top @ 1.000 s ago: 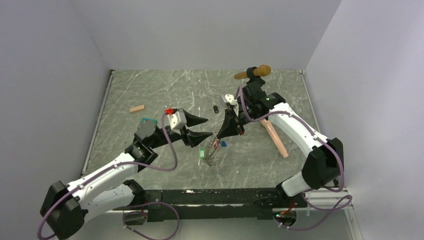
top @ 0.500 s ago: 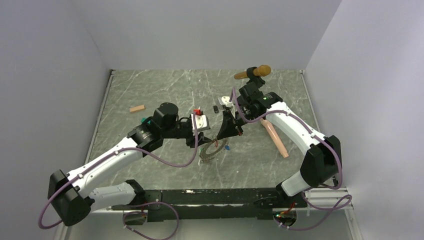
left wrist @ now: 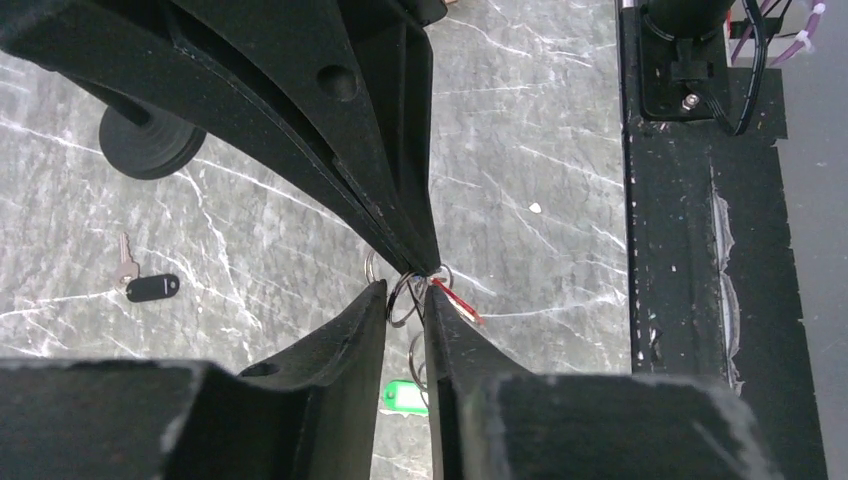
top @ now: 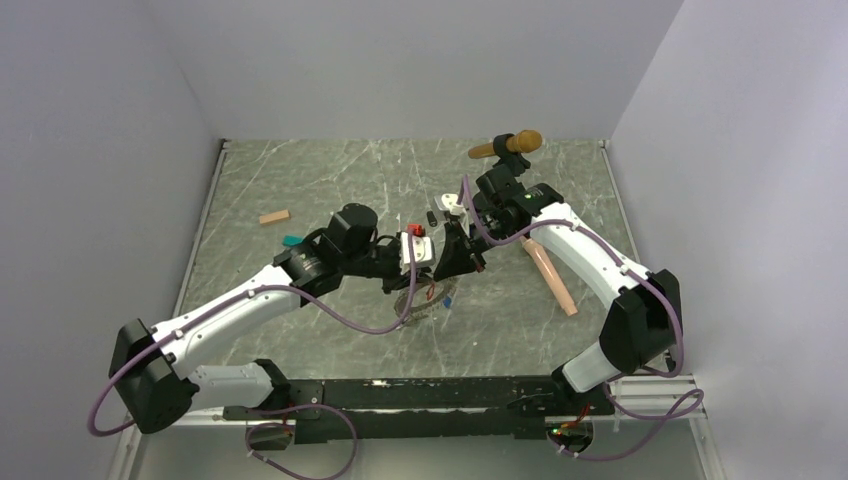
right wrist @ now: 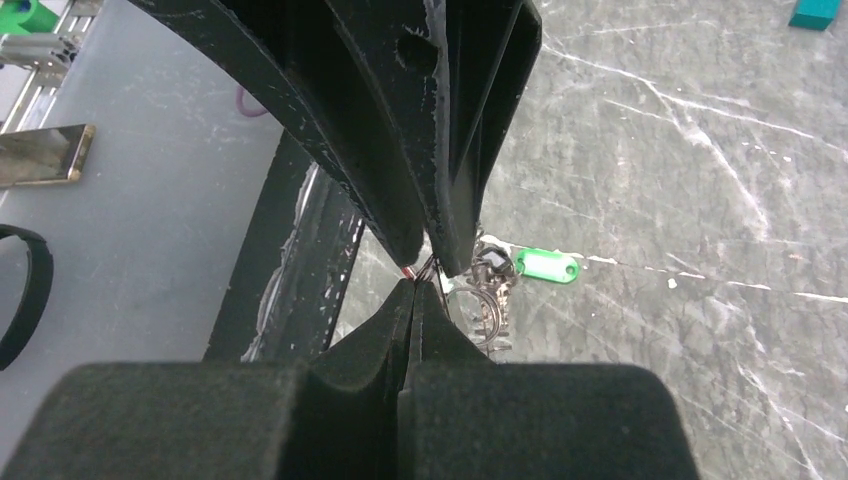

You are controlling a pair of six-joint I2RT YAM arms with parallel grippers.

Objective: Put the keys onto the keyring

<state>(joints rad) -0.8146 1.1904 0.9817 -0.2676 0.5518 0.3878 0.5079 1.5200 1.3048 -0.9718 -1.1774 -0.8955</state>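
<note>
In the left wrist view my left gripper (left wrist: 405, 298) has closed to a narrow gap, and a small split ring (left wrist: 398, 312) of the keys spans it. The right gripper's fingertips (left wrist: 415, 262) come down from above and meet mine there. Beside them a red tag (left wrist: 456, 301) sticks out and a green tag (left wrist: 404, 396) hangs from the key bundle below. My right gripper (right wrist: 414, 287) is shut on the thin wire of the keyring (right wrist: 488, 305). From above, both grippers (top: 422, 279) (top: 438, 274) meet over the key bundle (top: 434, 296).
A black-tagged key (left wrist: 151, 288) lies apart on the marble table (top: 300, 180). A tan block (top: 274, 216) and a teal block (top: 291, 240) sit at the left. A pink microphone (top: 552, 275) lies at the right, a brown one (top: 510, 145) at the back.
The left arm swung right to meet the right gripper above the keys. Its jaws closed from wide open to a narrow gap. The right gripper stayed shut in place.
</note>
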